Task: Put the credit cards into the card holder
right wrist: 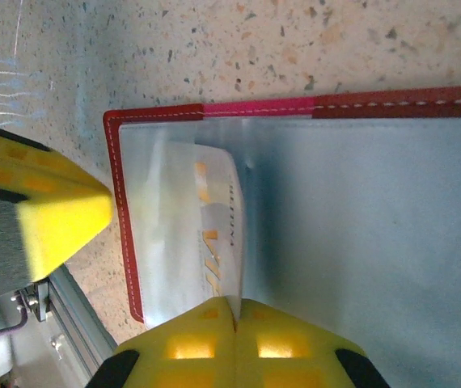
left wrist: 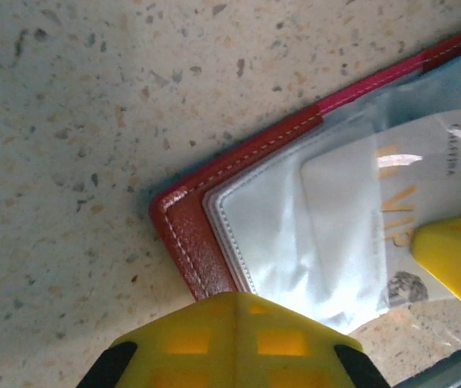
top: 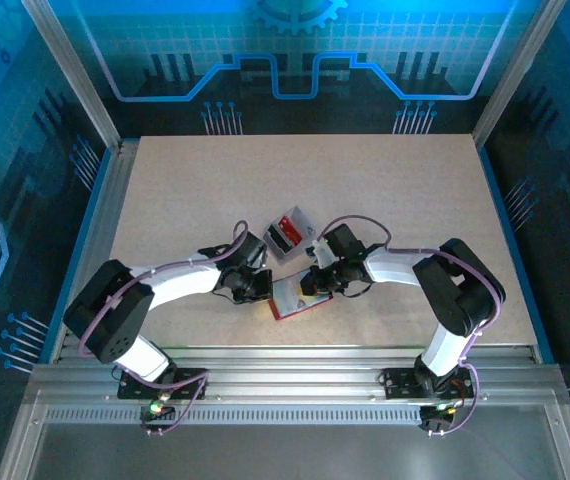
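Observation:
The red card holder [top: 287,300] lies open on the table between both arms, its clear sleeves [left wrist: 295,226] facing up. A pale credit card [left wrist: 425,162] with gold letters sits partly inside one sleeve. My right gripper [right wrist: 237,305] is shut on the card's [right wrist: 214,218] free edge. My left gripper [left wrist: 234,297] is shut on the holder's red border [left wrist: 198,242] at a corner. In the top view the left gripper [top: 262,287] is at the holder's left edge and the right gripper [top: 312,283] is over the holder.
A clear plastic box [top: 287,232] with a red card in it stands just behind the holder. The table's metal front rail [top: 285,352] runs close below the holder. The left finger [right wrist: 44,210] shows beside the holder's left edge [right wrist: 174,111].

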